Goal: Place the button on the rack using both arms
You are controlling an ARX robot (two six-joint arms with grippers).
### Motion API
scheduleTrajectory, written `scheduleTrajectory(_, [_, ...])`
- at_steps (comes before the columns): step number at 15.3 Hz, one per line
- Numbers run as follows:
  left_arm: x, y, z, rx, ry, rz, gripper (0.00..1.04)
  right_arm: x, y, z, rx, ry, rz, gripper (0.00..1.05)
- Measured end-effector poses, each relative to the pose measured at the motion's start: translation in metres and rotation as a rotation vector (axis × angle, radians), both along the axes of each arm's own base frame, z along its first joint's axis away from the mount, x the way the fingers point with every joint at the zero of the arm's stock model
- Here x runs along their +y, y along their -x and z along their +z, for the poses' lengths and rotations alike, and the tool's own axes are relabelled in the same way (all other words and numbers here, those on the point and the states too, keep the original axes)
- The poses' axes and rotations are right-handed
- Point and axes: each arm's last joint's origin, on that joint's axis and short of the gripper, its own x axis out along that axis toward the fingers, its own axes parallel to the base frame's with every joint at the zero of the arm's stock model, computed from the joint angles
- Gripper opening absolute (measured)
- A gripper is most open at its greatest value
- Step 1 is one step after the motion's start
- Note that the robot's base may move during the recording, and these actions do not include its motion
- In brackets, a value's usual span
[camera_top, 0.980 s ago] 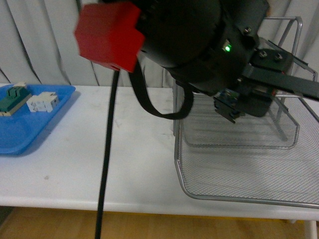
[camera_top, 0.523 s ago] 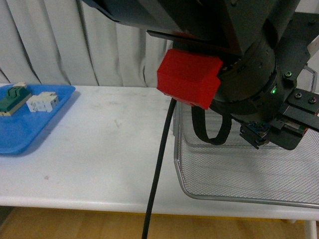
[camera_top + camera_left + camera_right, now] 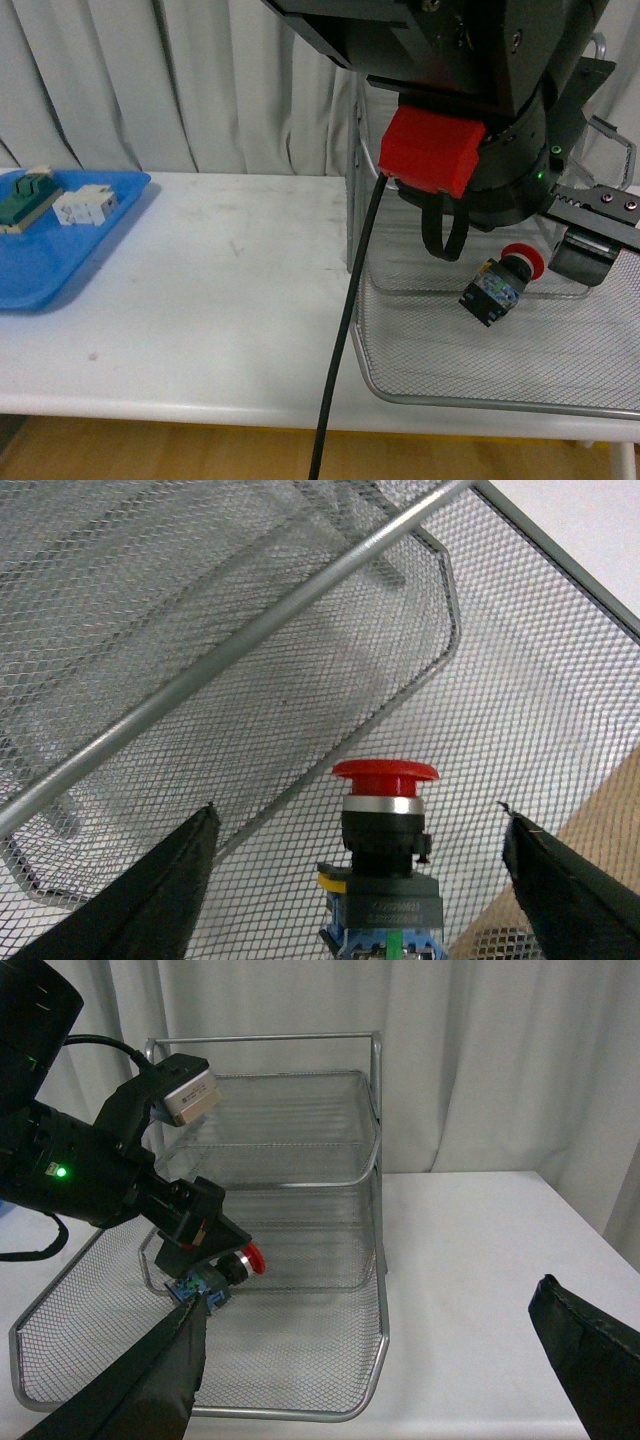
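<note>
The button [image 3: 500, 285], red cap on a black and bluish body, lies tilted low over the bottom tier of the silver wire rack [image 3: 480, 398]. My left gripper [image 3: 355, 815] is open, its dark fingers [image 3: 170, 880] wide apart on either side of the button [image 3: 385, 850] without touching it. The rack's mesh and a frame rod [image 3: 300, 600] fill that view. In the right wrist view the left arm reaches into the rack [image 3: 380, 1260] over the button [image 3: 215, 1275]. My right gripper [image 3: 372, 1300] is open and empty, in front of the rack.
A blue tray [image 3: 40, 260] at the far left of the white table [image 3: 200, 290] holds a green-and-cream block [image 3: 28, 198] and a white block [image 3: 85, 205]. The left arm's red housing [image 3: 435, 150] and black cable [image 3: 345, 330] block much of the front view.
The left arm has swung right and down into the rack. The button, earlier half hidden at the jaws, now shows apart from them with its red cap visible.
</note>
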Motion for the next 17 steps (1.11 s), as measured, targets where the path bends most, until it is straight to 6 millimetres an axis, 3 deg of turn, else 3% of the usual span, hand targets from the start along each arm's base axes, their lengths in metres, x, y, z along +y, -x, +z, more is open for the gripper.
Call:
scheduleTrajectory(1, [0.002, -0.001, 0.001, 0.002, 0.036, 0.003, 0.99, 0.000, 0.000, 0.000, 0.000, 0.000, 0.000, 0.98])
scheduleTrajectory(3, [0.016, 0.008, 0.012, 0.013, 0.078, 0.017, 0.98, 0.000, 0.000, 0.000, 0.000, 0.000, 0.000, 0.98])
scheduleTrajectory(7, [0.052, 0.045, 0.078, -0.143, 0.274, -0.004, 0.98, 0.000, 0.000, 0.000, 0.000, 0.000, 0.000, 0.98])
scheduleTrajectory(8, [0.069, 0.059, 0.090, -0.186, 0.318, -0.011, 0.98, 0.000, 0.000, 0.000, 0.000, 0.000, 0.000, 0.98])
scheduleTrajectory(9, [0.082, 0.070, 0.095, -0.324, 0.355, 0.090, 0.93, 0.000, 0.000, 0.000, 0.000, 0.000, 0.000, 0.98])
scheduleTrajectory(10, [0.118, 0.077, 0.101, -0.526, 0.373, 0.381, 0.81, 0.000, 0.000, 0.000, 0.000, 0.000, 0.001, 0.98])
scheduleTrajectory(11, [0.168, 0.102, 0.097, -0.605, 0.325, 0.622, 0.68, 0.000, 0.000, 0.000, 0.003, 0.000, -0.003, 0.98])
scheduleTrajectory(12, [0.205, 0.127, 0.094, -0.660, 0.332, 0.731, 0.56, 0.000, 0.000, 0.000, 0.000, 0.000, -0.001, 0.98])
scheduleTrajectory(13, [0.226, 0.144, 0.090, -0.691, 0.358, 0.747, 0.43, 0.000, 0.000, 0.000, 0.000, 0.000, 0.002, 0.98])
scheduleTrajectory(16, [0.266, 0.175, 0.038, -0.618, 0.297, 0.722, 0.01, 0.000, 0.000, 0.000, 0.000, 0.000, 0.001, 0.98])
scheduleTrajectory(17, [0.276, 0.183, 0.035, -0.639, 0.308, 0.727, 0.02, 0.000, 0.000, 0.000, 0.000, 0.000, 0.001, 0.98])
